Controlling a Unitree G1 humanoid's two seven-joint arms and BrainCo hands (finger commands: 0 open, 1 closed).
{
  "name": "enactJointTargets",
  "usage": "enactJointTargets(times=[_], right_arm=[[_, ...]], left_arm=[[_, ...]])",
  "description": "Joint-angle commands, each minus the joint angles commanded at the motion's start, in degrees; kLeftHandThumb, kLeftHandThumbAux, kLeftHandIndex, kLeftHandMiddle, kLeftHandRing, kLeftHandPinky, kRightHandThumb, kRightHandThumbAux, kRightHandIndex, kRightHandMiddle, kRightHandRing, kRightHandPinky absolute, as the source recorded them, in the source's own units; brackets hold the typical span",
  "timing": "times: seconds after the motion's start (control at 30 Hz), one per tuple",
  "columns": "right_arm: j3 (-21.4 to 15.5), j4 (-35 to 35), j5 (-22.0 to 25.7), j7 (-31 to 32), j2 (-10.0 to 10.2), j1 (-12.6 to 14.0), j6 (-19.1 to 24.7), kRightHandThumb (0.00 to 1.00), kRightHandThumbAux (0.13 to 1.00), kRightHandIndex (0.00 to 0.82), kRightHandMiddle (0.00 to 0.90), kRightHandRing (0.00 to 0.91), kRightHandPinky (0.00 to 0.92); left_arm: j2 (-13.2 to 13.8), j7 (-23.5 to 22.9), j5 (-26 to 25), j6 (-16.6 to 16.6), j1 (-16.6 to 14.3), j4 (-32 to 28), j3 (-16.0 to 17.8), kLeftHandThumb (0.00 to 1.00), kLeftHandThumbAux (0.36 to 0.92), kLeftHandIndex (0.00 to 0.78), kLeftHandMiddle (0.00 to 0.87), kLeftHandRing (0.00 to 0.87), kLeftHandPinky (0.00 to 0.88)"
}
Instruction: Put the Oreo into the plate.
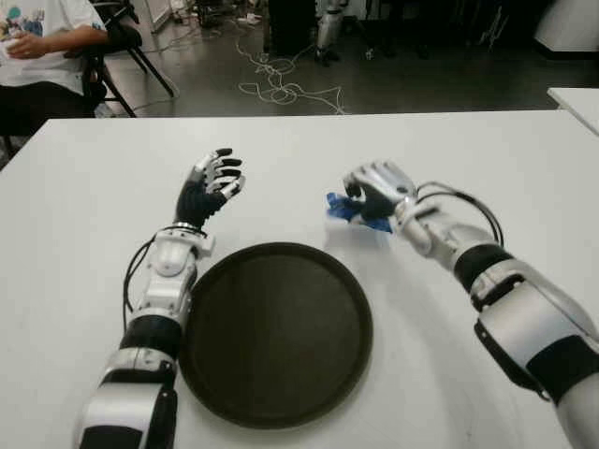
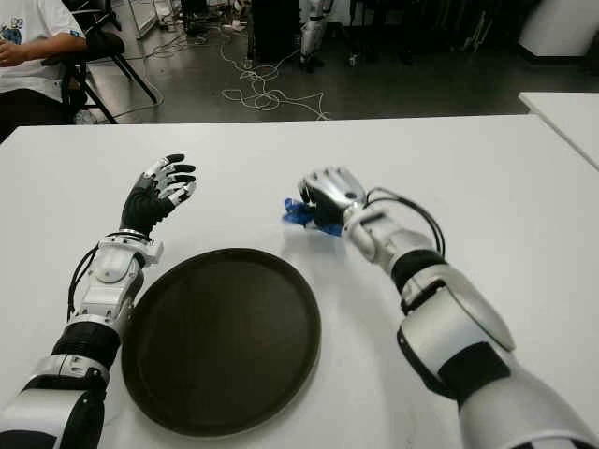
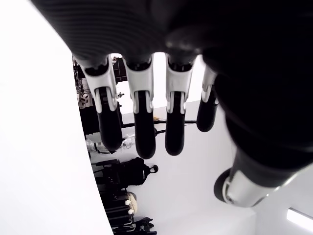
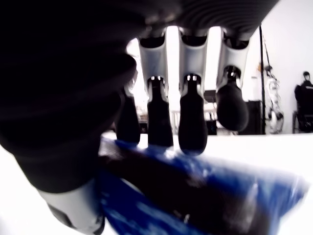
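The Oreo is a blue packet (image 1: 339, 210) just beyond the far right rim of the round dark plate (image 1: 271, 337) on the white table. My right hand (image 1: 374, 192) covers it from the right with fingers curled around it, and the packet sticks out to the left of the hand and below it. In the right wrist view the blue packet (image 4: 220, 196) fills the space under the palm, between the thumb and the fingertips (image 4: 191, 132). My left hand (image 1: 213, 182) shows at the plate's far left with its fingers spread, holding nothing.
The white table (image 1: 487, 159) stretches wide on every side of the plate. A seated person (image 1: 37, 47) is past its far left corner. Cables (image 1: 276, 84) lie on the floor behind. A second table's corner (image 1: 576, 98) shows at the far right.
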Motion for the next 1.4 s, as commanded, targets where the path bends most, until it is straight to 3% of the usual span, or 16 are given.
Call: enactJointTargets(times=[0.43,1.0,1.4], right_arm=[[-0.67,-1.11,0.12,-2.3,-0.85,-0.55,-2.89,0.067,0.852,0.669,0.795,0.799,0.78],[-0.55,-11.47,-0.47,-5.83,-2.01,0.87,-12.45,0.059,0.86,0.679,0.81,0.814,0.8],[1.33,-16.97,-3.73,-8.04,-3.61,2.71,-12.29,0.0,0.868,0.745,0.849,0.862,0.87]], left_arm=[[0.04,-0.08,-0.12,-1.15,-0.18,0.8,0.19,0.214,0.733,0.191,0.275,0.266,0.288],[0.28,0.52,-0.04,0.57,-0.42,0.17,0.29,0.224,0.726,0.194,0.275,0.261,0.278],[0.23,0.55,-0.16,1.19,-0.07,-0.59,0.35,0.228,0.735,0.181,0.269,0.259,0.284]])
